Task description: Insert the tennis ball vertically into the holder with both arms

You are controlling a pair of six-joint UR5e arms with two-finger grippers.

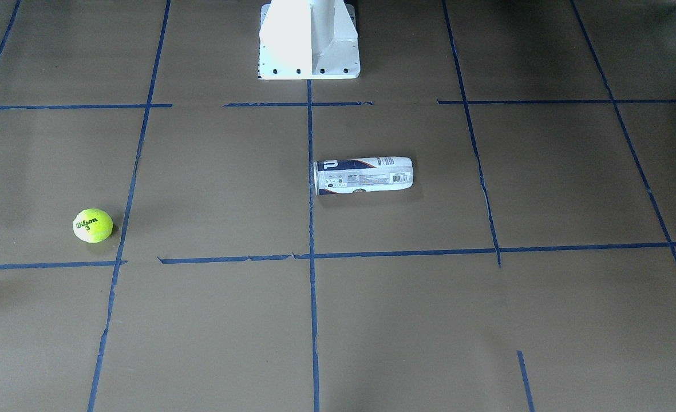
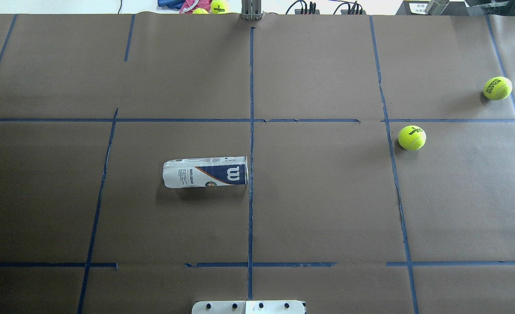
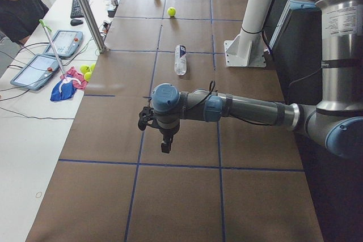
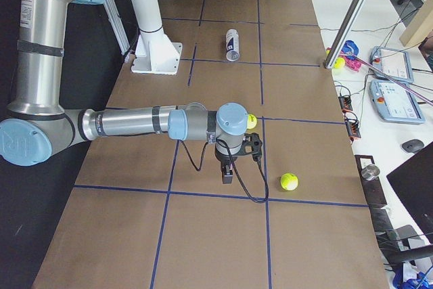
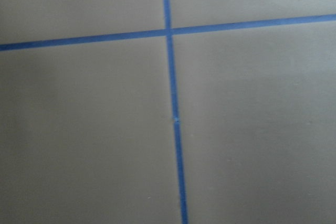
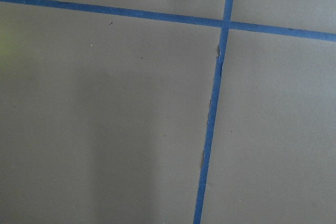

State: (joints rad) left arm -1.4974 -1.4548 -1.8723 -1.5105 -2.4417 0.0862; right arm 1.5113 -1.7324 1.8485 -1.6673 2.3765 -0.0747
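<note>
Two balls sit on the right side: the tennis ball nearer, the other ball far back. The holder lies flat near the middle. I cannot tell if the left gripper or right gripper is clenched. A bump could roll the holder away

White-and-navy holder flat on its side, yellow-green Wilson tennis ball well apart, rightward.

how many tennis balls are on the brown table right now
2. The Wilson ball lies by a blue tape line on the robot's right side; the Roland Garros ball sits farther right and farther out. Extra balls lie beyond the table's far edge.
</note>
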